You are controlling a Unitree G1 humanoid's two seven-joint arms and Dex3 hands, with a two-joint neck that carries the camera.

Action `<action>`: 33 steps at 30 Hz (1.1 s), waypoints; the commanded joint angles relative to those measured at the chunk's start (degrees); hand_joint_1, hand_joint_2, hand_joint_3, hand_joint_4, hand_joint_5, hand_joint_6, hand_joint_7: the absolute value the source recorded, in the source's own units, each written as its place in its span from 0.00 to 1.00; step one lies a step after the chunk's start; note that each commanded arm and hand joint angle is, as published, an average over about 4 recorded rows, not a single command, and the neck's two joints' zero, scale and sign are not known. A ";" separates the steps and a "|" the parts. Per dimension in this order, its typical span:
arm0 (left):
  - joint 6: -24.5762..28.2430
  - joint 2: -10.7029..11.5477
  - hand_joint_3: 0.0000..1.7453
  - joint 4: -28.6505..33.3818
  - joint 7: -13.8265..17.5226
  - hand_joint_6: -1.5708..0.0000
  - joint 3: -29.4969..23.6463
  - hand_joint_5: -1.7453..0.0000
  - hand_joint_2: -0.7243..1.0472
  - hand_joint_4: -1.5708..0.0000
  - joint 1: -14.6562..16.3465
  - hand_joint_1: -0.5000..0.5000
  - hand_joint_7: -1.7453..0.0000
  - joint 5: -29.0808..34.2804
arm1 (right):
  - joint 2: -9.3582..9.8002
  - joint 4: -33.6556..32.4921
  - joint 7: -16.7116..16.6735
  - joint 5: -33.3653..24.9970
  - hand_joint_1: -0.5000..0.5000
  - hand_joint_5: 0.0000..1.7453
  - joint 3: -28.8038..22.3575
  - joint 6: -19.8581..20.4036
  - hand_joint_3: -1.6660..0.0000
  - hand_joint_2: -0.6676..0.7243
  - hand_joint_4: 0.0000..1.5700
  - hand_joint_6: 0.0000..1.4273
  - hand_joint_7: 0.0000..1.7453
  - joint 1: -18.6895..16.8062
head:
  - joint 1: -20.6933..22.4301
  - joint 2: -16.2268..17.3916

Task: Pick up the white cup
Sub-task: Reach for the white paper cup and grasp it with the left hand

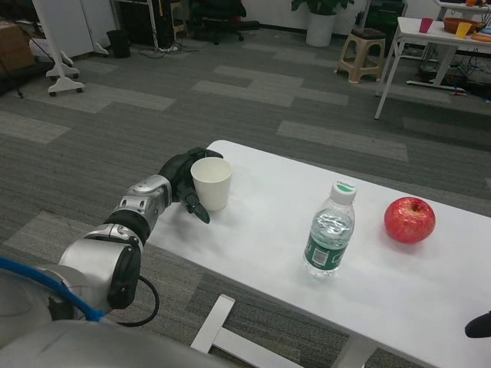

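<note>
My left hand [182, 182] is out at the far left corner of the white table [399, 291], wrapped around the white cup [212, 182] from its left side, fingers curled behind it and one dark finger reaching forward beneath its near side; I judge that I am grasping it, though I cannot tell whether the cup has left the tabletop. The risk, as I see it, lies in where the cup stands: right at the table's left edge, so a loose hold or a sideways pull could send it off onto the carpet. Squeezing too hard could also buckle it, since it looks like a thin paper cup. It is plain white, upright, tapering towards its base, with a rolled rim and an open mouth that shows nothing inside. Further right, well apart from the cup, a water bottle [331, 230] with a green label stands upright, and beyond it a red apple [410, 219]. Of my right hand [479, 325] only a dark tip shows at the lower right edge; its state I cannot tell.
</note>
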State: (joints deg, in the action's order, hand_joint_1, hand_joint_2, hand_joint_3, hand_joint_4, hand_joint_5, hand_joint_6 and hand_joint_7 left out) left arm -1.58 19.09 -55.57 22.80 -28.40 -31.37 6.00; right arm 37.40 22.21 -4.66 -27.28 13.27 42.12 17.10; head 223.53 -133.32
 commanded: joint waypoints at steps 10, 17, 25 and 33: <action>0.57 1.02 0.05 -1.12 -0.04 0.25 1.24 0.00 0.36 0.97 0.79 0.14 0.04 4.92 | -0.31 0.00 -0.31 -0.31 0.04 0.00 0.35 -0.19 1.00 1.00 0.00 0.00 0.00 0.04 | 0.07 0.26; -1.05 1.17 0.03 -1.12 -0.35 0.20 3.17 0.00 0.50 0.87 0.96 0.37 0.05 6.70 | -0.31 -0.15 -0.26 -0.31 0.04 0.00 0.26 -0.19 1.00 1.00 0.00 0.00 0.00 0.00 | -0.35 0.36; -1.89 1.21 0.01 3.32 -0.39 0.20 5.90 0.00 0.50 0.71 2.11 0.60 0.08 8.28 | -0.31 -0.15 -0.35 -0.31 0.04 0.00 0.26 -0.19 1.00 1.00 0.00 0.00 0.00 -0.05 | -0.77 0.38; 6.13 2.05 0.00 15.87 0.09 0.20 10.20 0.00 0.50 0.71 2.90 0.64 0.08 7.22 | -0.31 -0.07 -0.35 -0.31 0.04 0.00 0.37 -0.19 1.00 1.00 0.00 0.00 0.00 -0.05 | -4.98 0.63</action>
State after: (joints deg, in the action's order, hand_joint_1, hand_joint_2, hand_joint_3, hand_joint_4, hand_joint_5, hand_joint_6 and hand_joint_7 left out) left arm 2.32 19.63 -42.46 22.45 -19.00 -28.48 14.02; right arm 37.36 22.23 -4.69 -27.30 13.39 42.11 17.07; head 219.24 -132.73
